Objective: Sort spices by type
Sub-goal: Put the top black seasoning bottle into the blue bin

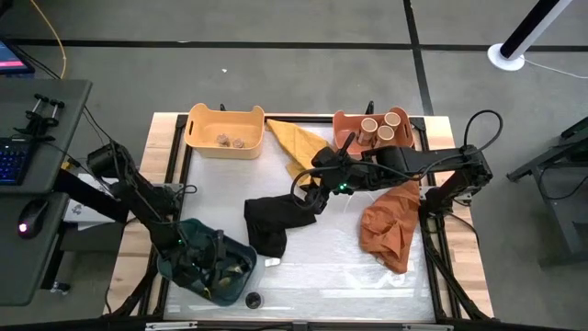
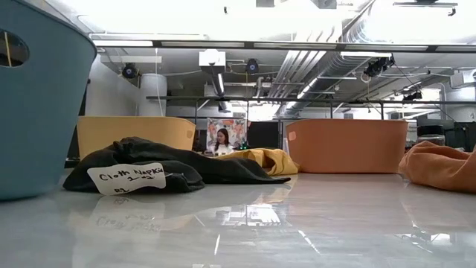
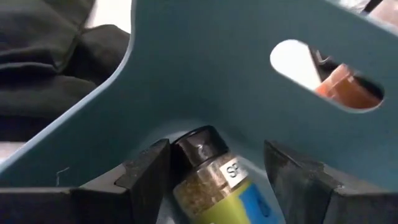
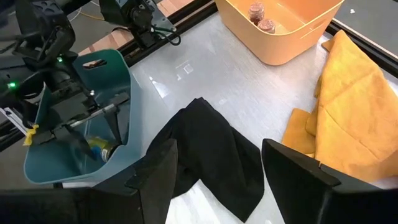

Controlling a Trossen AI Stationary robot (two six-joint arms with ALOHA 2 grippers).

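While the high view sets the left gripper [image 1: 213, 260] down inside the blue bin [image 1: 175, 267] at the lower left of the frame, only the left wrist view tells what sits there: a dark-lidded spice jar [image 3: 208, 171] lies on its side on the bin floor between the two dark fingers [image 3: 146, 177], jaws spread wide and clear of the jar on the one side.

From above, three tan-lidded jars [image 1: 384, 127] stand together in the salmon bin [image 1: 344, 124] at the upper right. Two small jars with brownish contents rest in the yellow bin [image 1: 207, 119] at upper centre-left. One more dark-lidded jar [image 1: 253, 300] sits on the table at the bottom edge, just beside the blue bin.

The right gripper [image 1: 310, 196] hovers mid-frame above the black cloth [image 1: 271, 225]. Its own wrist view shows the jaws wide with nothing between them, the black cloth below, and the yellow cloth [image 4: 348, 106] at the right of that frame.

Seen from table height, neither gripper appears; the black cloth carries a handwritten white label [image 2: 128, 179], the orange cloth [image 2: 439, 167] lies at the far right, and a person [image 2: 222, 141] sits in the room behind.
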